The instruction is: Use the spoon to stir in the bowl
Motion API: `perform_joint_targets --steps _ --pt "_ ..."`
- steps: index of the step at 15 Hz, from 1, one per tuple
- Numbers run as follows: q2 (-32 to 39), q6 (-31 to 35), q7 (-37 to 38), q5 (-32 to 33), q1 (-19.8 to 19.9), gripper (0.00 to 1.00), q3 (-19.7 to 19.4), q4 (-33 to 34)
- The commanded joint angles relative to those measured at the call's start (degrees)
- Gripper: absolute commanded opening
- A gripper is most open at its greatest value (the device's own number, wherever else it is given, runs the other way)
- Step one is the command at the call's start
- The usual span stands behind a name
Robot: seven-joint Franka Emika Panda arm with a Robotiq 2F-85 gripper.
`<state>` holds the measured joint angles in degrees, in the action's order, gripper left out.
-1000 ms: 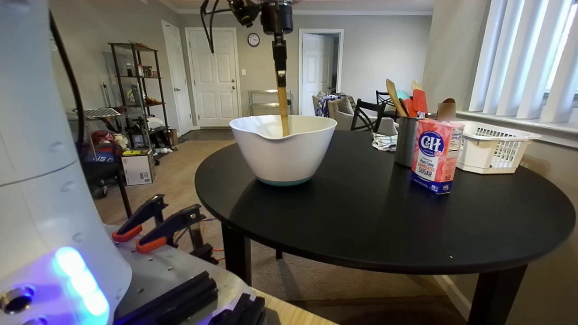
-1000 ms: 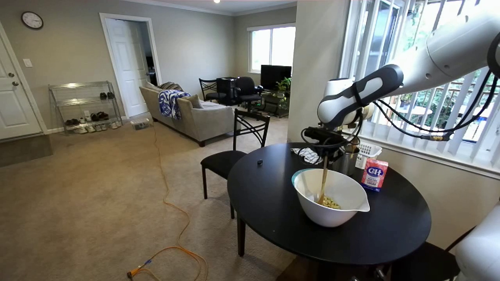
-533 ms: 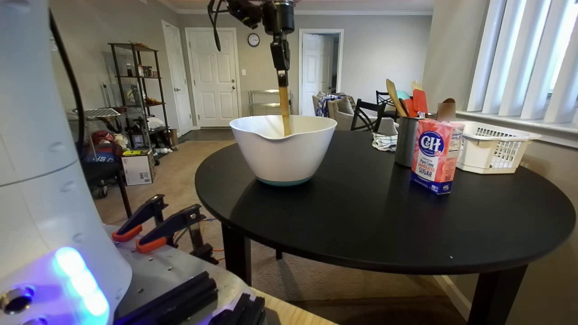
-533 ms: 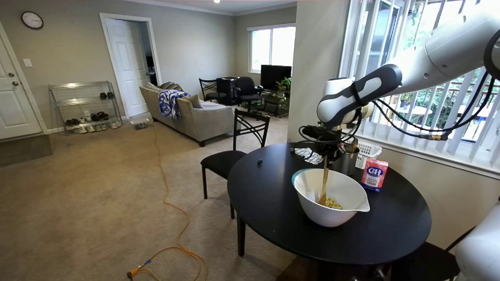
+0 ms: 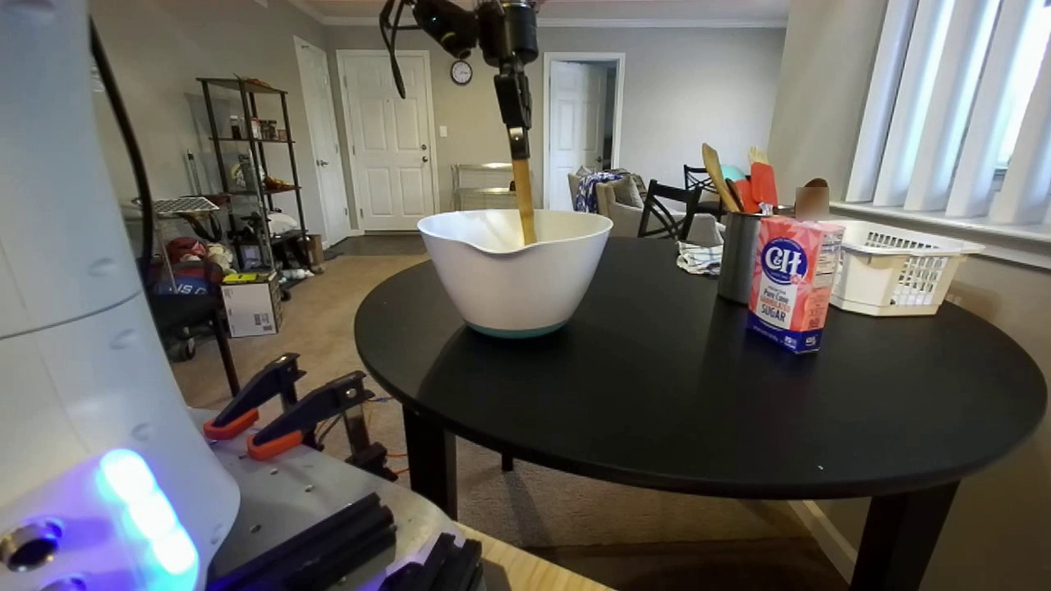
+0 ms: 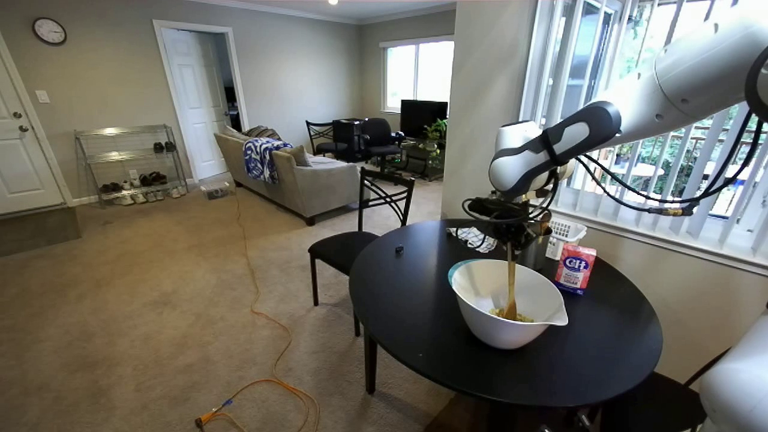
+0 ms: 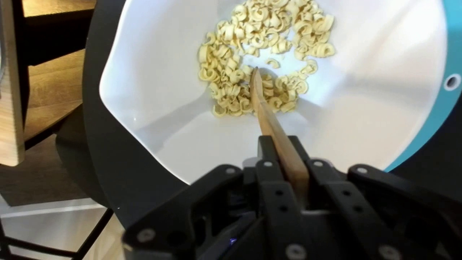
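gripper (image 7: 282, 145): jaws nearly together, pinching spoon (image 7: 271, 124)
spoon: slender, light tan wood; inside bowl (image 5: 525, 287); long axis near vertical, slight tilt, head down among curls (image 7: 231, 97)
curls: pale yellow, small, loose
bowl: smooth white, flared, spouted, teal base
table (image 5: 698, 394): round, black, sugar box (image 5: 795, 283) on it
carpet (image 6: 168, 300): beige; beyond, sofa (image 6: 330, 186), grey walls (image 6: 300, 66)

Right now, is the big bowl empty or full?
Neither, just a little in it: the wrist view shows curly pale bits in the bottom of the bowl, with bare white sides around them.
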<state>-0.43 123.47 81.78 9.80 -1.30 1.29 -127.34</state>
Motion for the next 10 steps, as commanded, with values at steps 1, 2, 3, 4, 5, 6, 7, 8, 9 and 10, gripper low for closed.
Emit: perform_joint_targets --steps 1,2,3,4,5,6,7,8,9,10 --pt "-0.93 -4.31 -0.43 1.97 0.16 0.03 -0.07 -1.73" --pt "-0.79 -5.33 -0.69 1.78 0.11 0.03 -0.04 -1.57" --pt "-0.23 -6.98 -1.85 -0.10 -0.01 0.03 0.05 -0.84" --pt "-0.09 -7.65 -2.12 -0.58 -0.09 0.03 0.10 -0.54" --pt "0.49 -8.46 -2.68 -2.28 -0.33 0.03 0.26 0.25" --pt "0.71 -8.87 -2.87 -3.25 -0.48 0.03 0.34 0.59" --pt "0.97 -9.44 -3.67 -5.23 -0.70 0.03 0.52 1.16" --pt "1.13 -9.97 -4.41 -7.07 -0.81 0.03 0.66 1.57" --pt "1.36 -10.38 -5.56 -9.71 -0.91 0.03 0.84 2.13" --pt "1.51 -10.87 -6.23 -11.72 -0.97 0.03 0.99 2.59"
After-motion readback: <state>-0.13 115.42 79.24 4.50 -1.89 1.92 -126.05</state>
